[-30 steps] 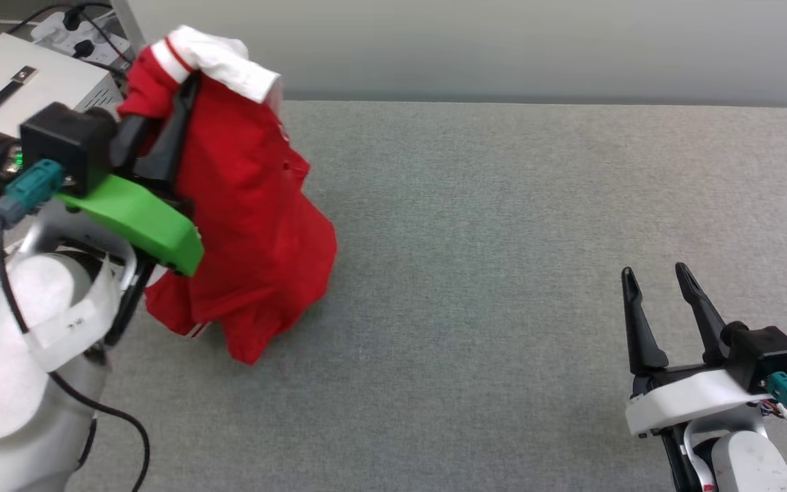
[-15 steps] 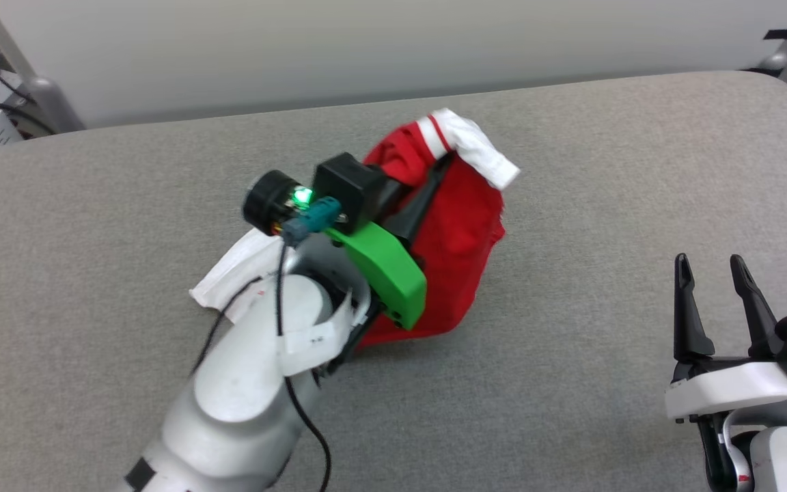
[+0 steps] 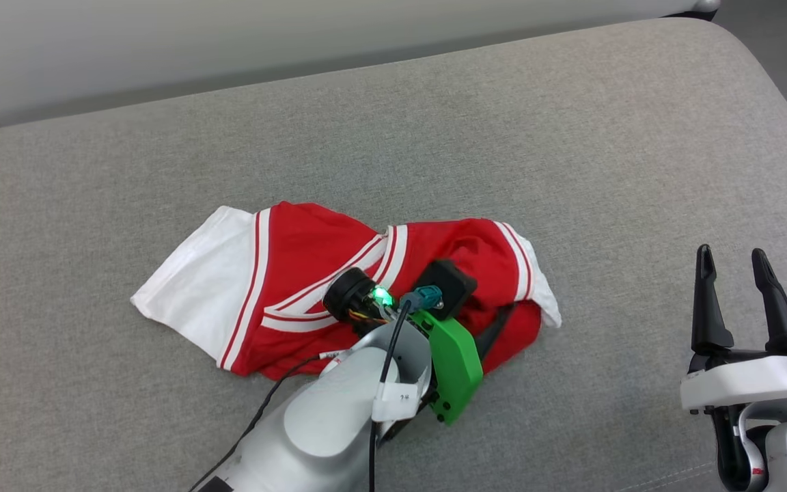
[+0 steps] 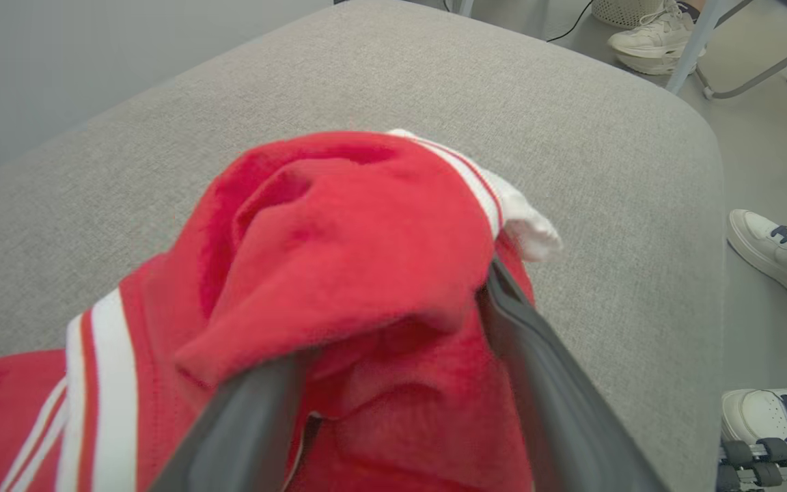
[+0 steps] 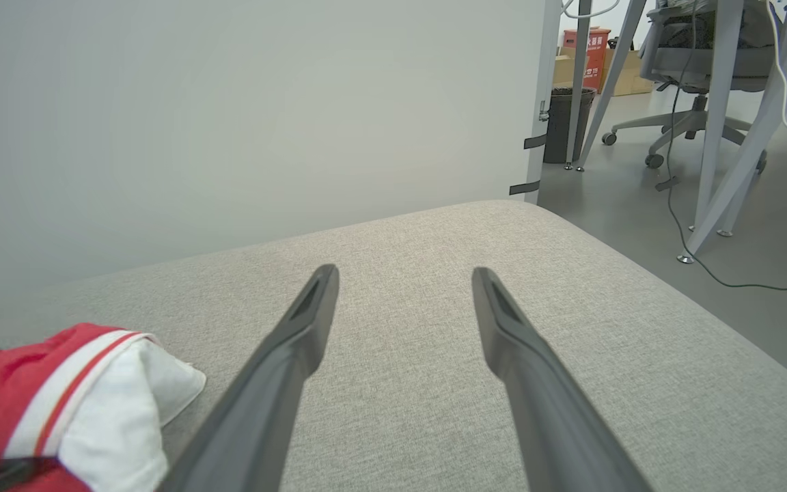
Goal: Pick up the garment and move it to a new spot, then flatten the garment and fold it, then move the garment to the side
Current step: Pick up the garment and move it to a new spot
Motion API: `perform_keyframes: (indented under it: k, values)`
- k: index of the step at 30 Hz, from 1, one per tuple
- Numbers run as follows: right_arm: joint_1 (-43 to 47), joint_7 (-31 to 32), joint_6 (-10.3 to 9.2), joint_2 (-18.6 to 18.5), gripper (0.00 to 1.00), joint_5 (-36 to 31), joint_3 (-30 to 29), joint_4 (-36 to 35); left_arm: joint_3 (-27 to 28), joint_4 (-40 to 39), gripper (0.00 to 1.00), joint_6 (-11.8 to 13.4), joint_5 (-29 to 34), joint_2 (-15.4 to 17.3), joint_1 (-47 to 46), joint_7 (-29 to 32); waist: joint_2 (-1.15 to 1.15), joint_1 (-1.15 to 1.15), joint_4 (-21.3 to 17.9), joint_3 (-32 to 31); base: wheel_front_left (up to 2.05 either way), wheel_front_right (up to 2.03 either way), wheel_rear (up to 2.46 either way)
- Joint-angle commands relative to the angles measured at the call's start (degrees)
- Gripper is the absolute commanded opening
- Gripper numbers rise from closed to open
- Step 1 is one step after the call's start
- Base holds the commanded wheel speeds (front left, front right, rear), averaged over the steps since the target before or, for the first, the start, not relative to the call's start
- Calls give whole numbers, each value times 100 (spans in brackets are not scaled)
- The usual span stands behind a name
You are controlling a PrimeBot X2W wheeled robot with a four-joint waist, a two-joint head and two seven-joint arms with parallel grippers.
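Red cloth bunches between the spread fingers of the left hand [image 4: 393, 314], low centre of the head view; I would lift that hand straight out so no fold snags. The right hand [image 3: 732, 263], lower right, is wide and empty. The garment [image 3: 284, 287] lies crumpled mid-bench [image 3: 571, 137], ready for flattening.

The garment [image 4: 339, 232] lies in a red heap on the gray desk [image 4: 434, 75]. Its white sleeve [image 4: 527, 225] sticks out at 2 o'clock. The left gripper [image 4: 400, 307] pokes in from 6 o'clock. Its jaws are wide apart, and a red fold lies over them. White shoes [image 4: 762, 246] stand at 3 o'clock.
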Motion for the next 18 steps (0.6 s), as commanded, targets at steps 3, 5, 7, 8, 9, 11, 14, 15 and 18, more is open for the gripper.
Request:
perform_keyframes:
  k: [3,5,7,8,9,11,14,15,18]
  values:
    - [-49,-28,-4,-8,100,0,22,9,-119,104,100,-27,-192,-22,17,-113,65,0,201,-111,0,0,0]
    - [-20,-28,-4,-8,100,-25,41,22,-138,163,100,-14,-287,-22,-7,-209,65,0,320,-199,0,0,0]
    - [16,-28,-4,-8,100,-52,35,34,-131,226,100,12,-366,-23,-23,-311,65,0,461,-317,0,0,0]
    - [42,-28,-4,-8,100,-70,13,38,-125,252,100,20,-411,-23,-25,-368,65,0,559,-393,0,0,0]
    - [60,-28,-4,-8,100,-85,7,40,-114,269,100,32,-440,-23,-23,-408,65,0,620,-443,0,0,0]
    - [113,-28,-4,-8,100,-122,-36,44,-108,283,100,48,-498,-24,4,-474,65,0,795,-580,0,0,0]
    - [202,-28,-4,-8,100,-163,-97,46,-138,261,100,52,-545,-11,87,-509,65,0,1072,-766,0,0,0]
    - [222,-28,-4,-8,100,-173,-96,49,-146,236,100,49,-561,6,122,-511,65,0,1135,-809,0,0,0]
    - [287,-28,-4,-8,100,-181,-88,52,-128,51,100,50,-643,113,281,-559,65,0,1354,-946,0,0,0]
